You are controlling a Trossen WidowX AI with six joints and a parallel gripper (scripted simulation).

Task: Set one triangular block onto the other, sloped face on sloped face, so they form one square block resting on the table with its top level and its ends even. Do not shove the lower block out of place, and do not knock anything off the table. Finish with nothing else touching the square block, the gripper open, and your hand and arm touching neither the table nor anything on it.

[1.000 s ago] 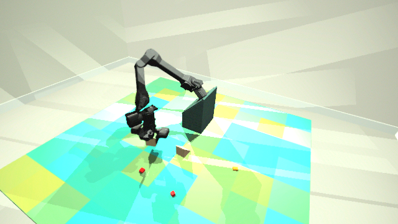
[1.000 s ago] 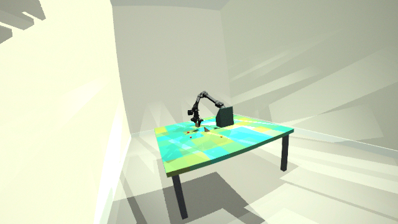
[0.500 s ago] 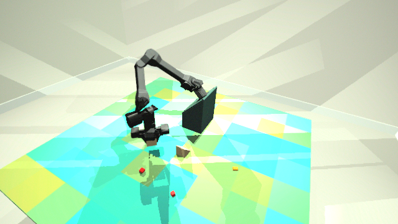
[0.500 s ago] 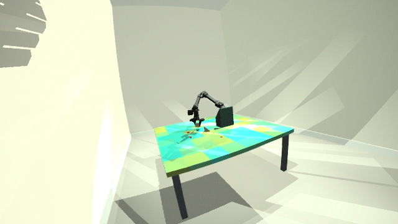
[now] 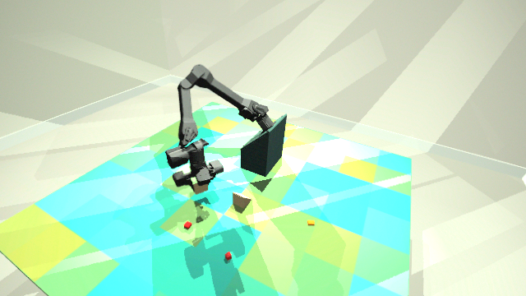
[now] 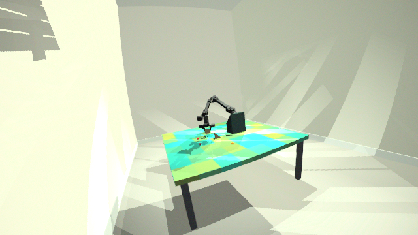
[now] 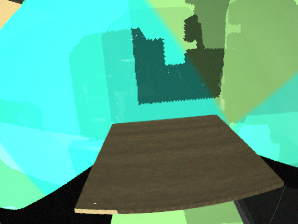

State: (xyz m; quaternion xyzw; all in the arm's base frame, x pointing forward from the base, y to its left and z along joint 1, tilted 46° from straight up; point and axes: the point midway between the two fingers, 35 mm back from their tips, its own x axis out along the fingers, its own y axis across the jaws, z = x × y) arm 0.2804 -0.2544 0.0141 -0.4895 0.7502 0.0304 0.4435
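My gripper (image 5: 200, 183) (image 6: 207, 128) is shut on a brown wooden triangular block (image 5: 200, 189) (image 6: 208, 131) (image 7: 180, 162), held above the table (image 5: 382, 218) (image 6: 261, 143). In the wrist view a broad dark wood-grained face of the held block fills the lower middle; its sloped face cannot be told for sure. The other triangular block (image 5: 241, 201) (image 6: 217, 136) stands on the table, to the right of the held one and apart from it in the top and exterior views. A tan patch at the wrist view's top left corner may be part of it.
A tall dark green box (image 5: 263, 152) (image 6: 236, 123) stands beside the arm, behind the standing block. Two small red cubes (image 5: 187, 224) (image 5: 228, 256) (image 6: 197, 139) (image 6: 200, 143) lie in front of the gripper. A small yellow-orange block (image 5: 311, 223) (image 6: 232, 143) lies farther right.
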